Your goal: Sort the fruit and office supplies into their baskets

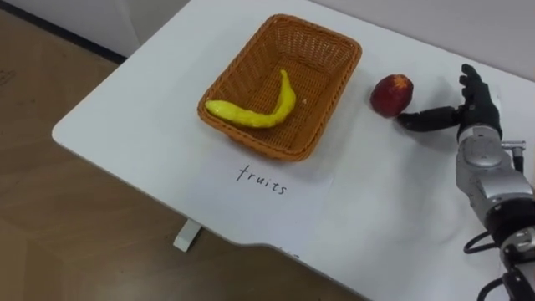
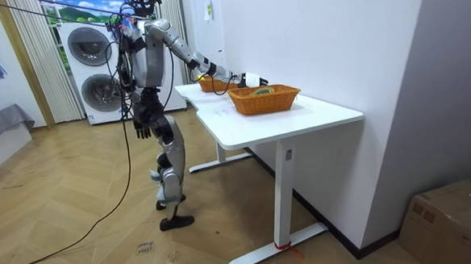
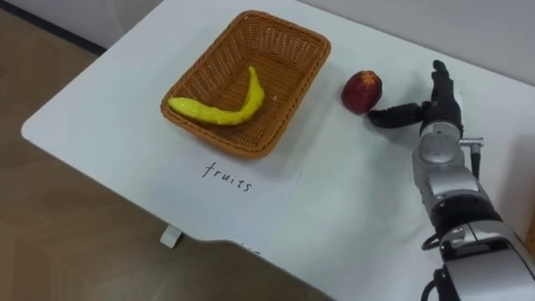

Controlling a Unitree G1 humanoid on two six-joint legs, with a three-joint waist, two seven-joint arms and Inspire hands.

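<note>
The right hand (image 1: 475,110) is spread open above the white surface (image 1: 376,209), holding nothing, its thumb just beside the round red fruit (image 1: 391,94). A yellow banana (image 1: 255,110) lies in the woven brown basket (image 1: 330,63).

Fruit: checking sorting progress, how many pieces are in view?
2. A banana lies in the wicker basket; a red fruit sits on the table right of it, beside the right hand. The other basket may hide more.

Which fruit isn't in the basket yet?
The round red fruit, sitting on the table right by the robot's right hand. The yellow banana already lies inside the basket.
</note>
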